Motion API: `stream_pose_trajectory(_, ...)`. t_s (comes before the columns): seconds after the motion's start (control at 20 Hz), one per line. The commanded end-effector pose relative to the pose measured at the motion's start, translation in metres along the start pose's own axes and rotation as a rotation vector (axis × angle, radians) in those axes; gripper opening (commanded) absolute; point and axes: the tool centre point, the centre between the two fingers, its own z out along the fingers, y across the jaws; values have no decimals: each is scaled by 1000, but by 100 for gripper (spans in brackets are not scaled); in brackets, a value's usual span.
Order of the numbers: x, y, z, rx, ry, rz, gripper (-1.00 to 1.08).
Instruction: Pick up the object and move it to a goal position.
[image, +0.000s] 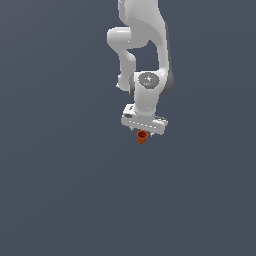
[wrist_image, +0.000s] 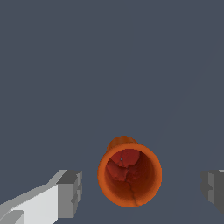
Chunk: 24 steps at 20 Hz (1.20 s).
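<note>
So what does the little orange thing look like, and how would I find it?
Find the big white robot arm against the plain grey-blue background and follow it down to its hand. Just below the hand's white bar sits the object, with a grey finger on either side and gaps between. It is the only orange-red thing there: a tiny hollow cup, open-mouthed, reddish inside.
</note>
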Motion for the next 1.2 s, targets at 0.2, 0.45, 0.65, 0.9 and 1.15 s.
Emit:
stream_pose_trajectory(0.2,-9,-4,4,0,7,21,100)
stream_pose_trajectory(0.45,-8,-4,6,0,6,19,100)
stream_pose_trajectory(0.65,-9,-4,18,0,6,20,100)
stream_pose_trajectory(0.9,-9,-4,41,0,7,21,100)
stream_pose_trajectory(1.15,-9,-4,53,0,7,21,100)
